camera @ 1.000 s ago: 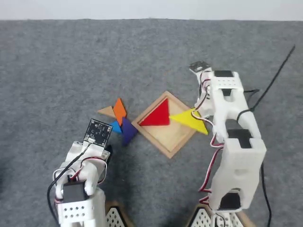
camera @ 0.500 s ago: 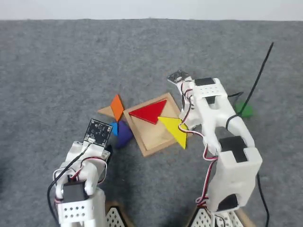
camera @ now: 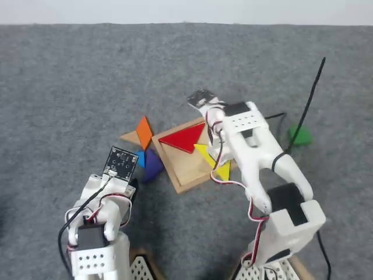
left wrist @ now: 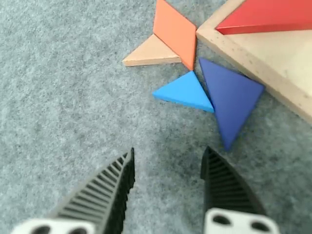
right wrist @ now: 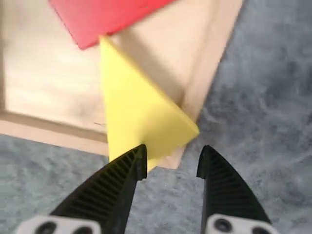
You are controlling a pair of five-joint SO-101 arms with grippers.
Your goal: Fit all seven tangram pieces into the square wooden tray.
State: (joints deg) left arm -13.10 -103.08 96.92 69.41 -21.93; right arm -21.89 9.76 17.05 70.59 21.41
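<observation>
**A:** How best to seat the yellow triangle?

**B:** I'd nudge it inward and keep it flat till it clears the rim. The right pincer is released, just beside its outer edge.

**A:** How does it lie?

**B:** Across the tray's corner rim, tip at the red triangle. The left pincer hangs released over the desk.

Ahead of the right gripper with its black ribbed fingers: a yellow triangle, a red triangle, a pale wooden tray. Ahead of the left gripper — a light blue triangle, a dark blue triangle, an orange parallelogram, a tan triangle — on speckled grey cloth.
</observation>
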